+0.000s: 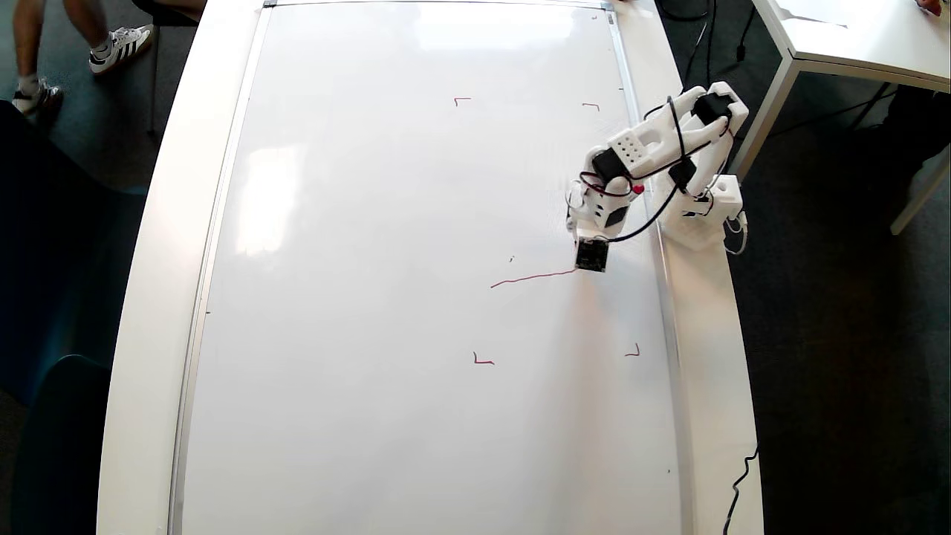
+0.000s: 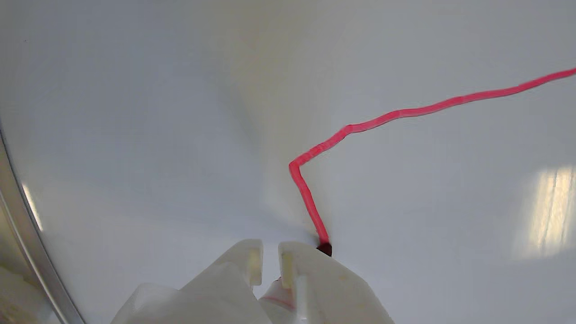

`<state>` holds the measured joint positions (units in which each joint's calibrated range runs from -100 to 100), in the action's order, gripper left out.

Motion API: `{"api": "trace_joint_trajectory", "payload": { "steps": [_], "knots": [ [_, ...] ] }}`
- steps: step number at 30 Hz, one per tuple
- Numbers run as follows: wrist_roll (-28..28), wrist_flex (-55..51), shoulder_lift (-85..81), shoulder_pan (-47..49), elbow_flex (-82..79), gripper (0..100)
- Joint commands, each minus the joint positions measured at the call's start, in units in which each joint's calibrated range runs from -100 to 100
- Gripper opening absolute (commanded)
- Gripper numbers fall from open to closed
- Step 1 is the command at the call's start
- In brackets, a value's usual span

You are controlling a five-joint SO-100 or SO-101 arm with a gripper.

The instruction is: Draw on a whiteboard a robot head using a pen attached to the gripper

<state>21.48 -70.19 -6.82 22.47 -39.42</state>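
The whiteboard [image 1: 356,312] lies flat and fills the table; it also fills the wrist view [image 2: 135,126]. Of the robot head only one thin red stroke [image 1: 531,279] shows, running left from the gripper; in the wrist view the stroke [image 2: 405,112] bends once and ends at the pen tip. My gripper [image 1: 588,260] hangs over the board's right part, under its dark square board. In the wrist view the gripper [image 2: 270,254] has its jaws close together on the pen [image 2: 325,248], whose dark tip touches the board.
Four small red corner marks [image 1: 462,99], [image 1: 591,106], [image 1: 483,360], [image 1: 633,351] frame the drawing area. The arm base [image 1: 702,219] stands on the table's right strip beside the silver frame [image 2: 27,234]. A second table [image 1: 854,37] and a person's feet [image 1: 119,44] lie off the table.
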Motion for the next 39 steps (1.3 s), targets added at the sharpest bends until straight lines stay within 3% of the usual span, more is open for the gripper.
{"api": "trace_joint_trajectory", "payload": {
  "steps": [1, 8, 20, 26, 39],
  "knots": [
    [-0.25, 0.25, 0.15, -6.08, -3.38, 1],
    [-1.0, -0.45, 0.07, -18.97, -4.83, 1],
    [-11.51, 0.42, 0.07, -42.62, -3.65, 1],
    [-14.35, 0.42, 0.32, -48.44, -0.29, 1],
    [-14.35, 2.77, 0.74, -49.1, 1.88, 1]
  ]
}}
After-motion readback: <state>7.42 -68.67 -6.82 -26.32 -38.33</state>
